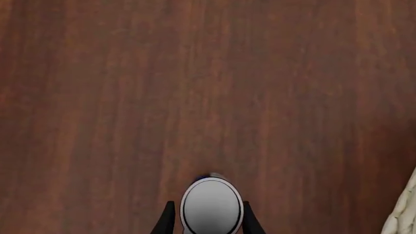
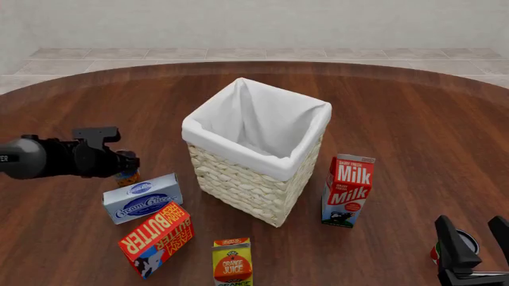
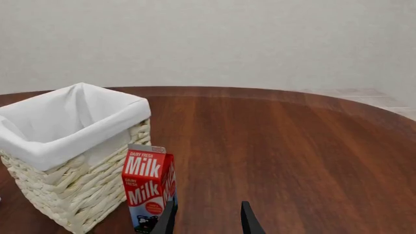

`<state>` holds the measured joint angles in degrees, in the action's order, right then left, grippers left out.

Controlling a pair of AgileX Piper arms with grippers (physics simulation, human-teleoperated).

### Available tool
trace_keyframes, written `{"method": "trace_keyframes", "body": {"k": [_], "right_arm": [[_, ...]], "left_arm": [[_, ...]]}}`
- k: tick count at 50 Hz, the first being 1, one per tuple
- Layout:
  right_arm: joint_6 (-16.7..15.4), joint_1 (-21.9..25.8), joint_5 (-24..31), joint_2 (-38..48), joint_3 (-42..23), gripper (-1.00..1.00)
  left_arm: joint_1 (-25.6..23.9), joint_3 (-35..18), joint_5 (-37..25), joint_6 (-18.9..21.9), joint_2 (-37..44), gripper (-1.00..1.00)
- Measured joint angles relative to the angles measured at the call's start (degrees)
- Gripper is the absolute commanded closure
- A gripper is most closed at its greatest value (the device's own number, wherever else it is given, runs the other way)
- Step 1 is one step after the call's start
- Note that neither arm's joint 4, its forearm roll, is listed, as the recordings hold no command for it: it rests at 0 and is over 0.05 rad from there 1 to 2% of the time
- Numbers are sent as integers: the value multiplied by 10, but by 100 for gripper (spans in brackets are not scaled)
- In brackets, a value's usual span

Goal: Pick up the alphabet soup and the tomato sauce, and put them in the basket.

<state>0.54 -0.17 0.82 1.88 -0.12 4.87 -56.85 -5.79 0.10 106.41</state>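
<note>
Dark reddish wood runs under everything, a round tabletop (image 2: pixel 413 125) with a pale tiled floor and plain wall beyond.

Alphabet soup (image 1: pixel 211 204) sits between the left gripper (image 1: pixel 208 222)'s jaws; the left wrist view shows its grey metal top with a dark finger on either side, apparently pinching it, and the front view shows only a sliver of its label beside the left arm, near the tabletop's left edge. Whether it is lifted clear of the wood I cannot tell. Tomato sauce (image 2: pixel 455 249) stands at the lower right corner of the front view, partly hidden behind the right gripper (image 2: pixel 475 238), whose jaws are spread and empty.

Both cans are likely rigid, fairly heavy for their size and smooth-walled, so a squeeze across the middle of the side wall, below the rim, should hold best; a loose or high grip could let one slip or swing.

Between them stands the basket (image 2: pixel 238 179), cream wicker with a white lining, open at the top. Around it are a milk carton (image 2: pixel 347 192), an orange juice carton (image 2: pixel 232 262), a butter box (image 2: pixel 157 238) and a cream cheese box (image 2: pixel 142 198).
</note>
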Motion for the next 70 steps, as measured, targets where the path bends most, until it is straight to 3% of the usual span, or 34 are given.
{"method": "trace_keyframes", "body": {"k": [1,33,70], "right_arm": [[0,0,0,0,0,-100],[1,-1,1,-3,0,-100],[-5,2,-7,3,-1,-100]], "left_arm": [[0,0,1,0,1,100],[-3,-10,-27,1,-22,100],[-57,-39,-123,4,-166,100]]}}
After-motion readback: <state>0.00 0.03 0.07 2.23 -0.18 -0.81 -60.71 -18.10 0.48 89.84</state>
